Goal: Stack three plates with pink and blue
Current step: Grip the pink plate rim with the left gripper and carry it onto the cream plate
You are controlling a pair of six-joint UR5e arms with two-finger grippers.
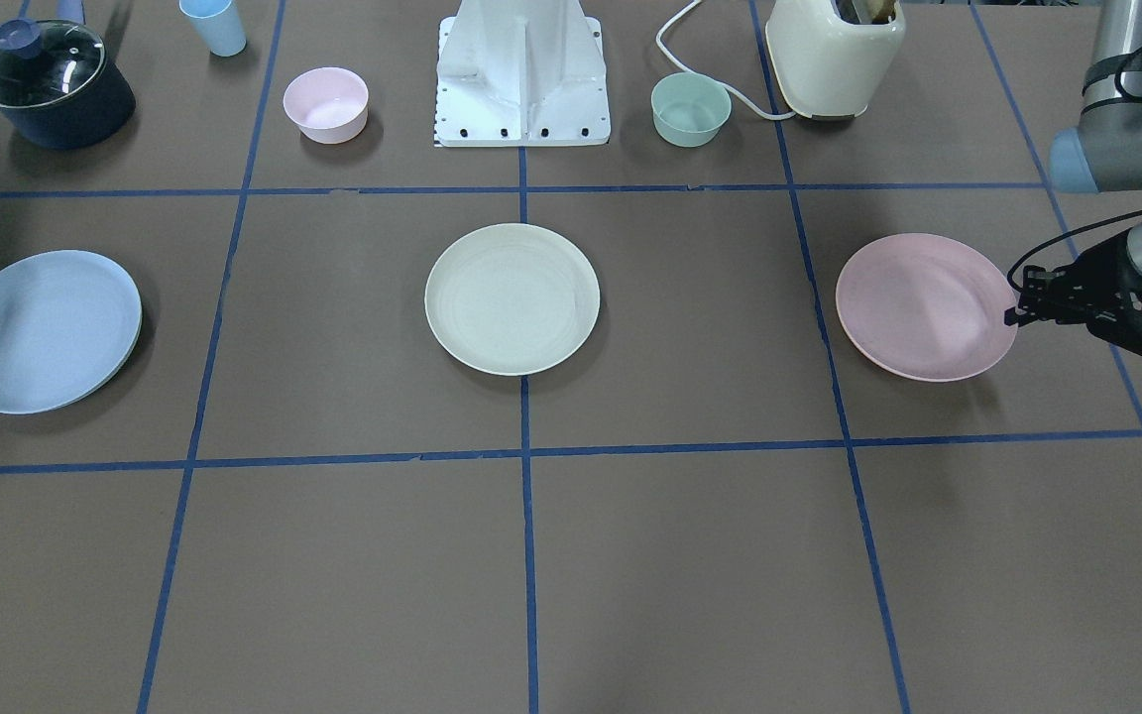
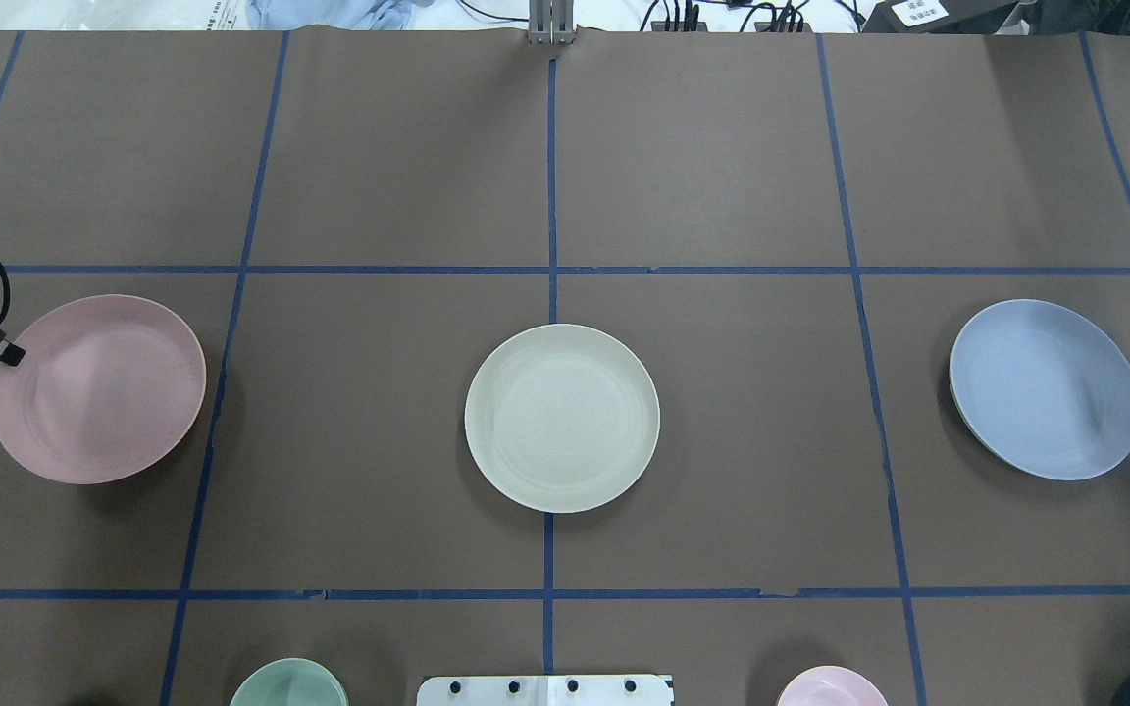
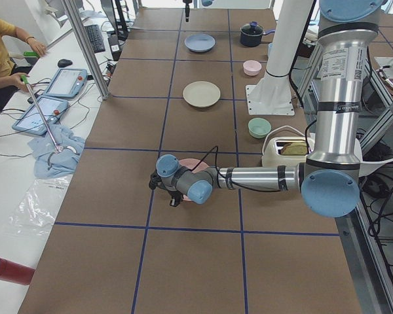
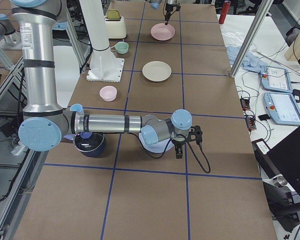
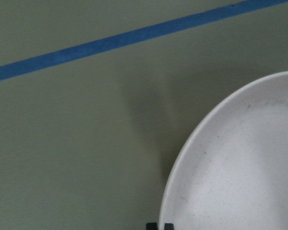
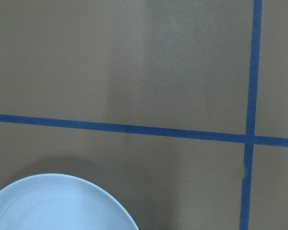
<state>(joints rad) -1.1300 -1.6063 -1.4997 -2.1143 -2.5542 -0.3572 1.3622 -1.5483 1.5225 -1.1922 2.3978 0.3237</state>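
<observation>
Three plates are in a row at the brown table: a pale pink plate held just above it, a cream-white plate in the middle, and a light blue plate. My left gripper is at the pink plate's outer rim. In the left wrist view its tips stand close together with the rim between them. My right gripper is well above the table, near the blue plate's outer edge. It is open. The right wrist view shows only part of the blue plate.
Along the robot's side of the table stand a dark pot with a glass lid, a blue cup, a small pink bowl, the white robot base, a green bowl and a cream toaster.
</observation>
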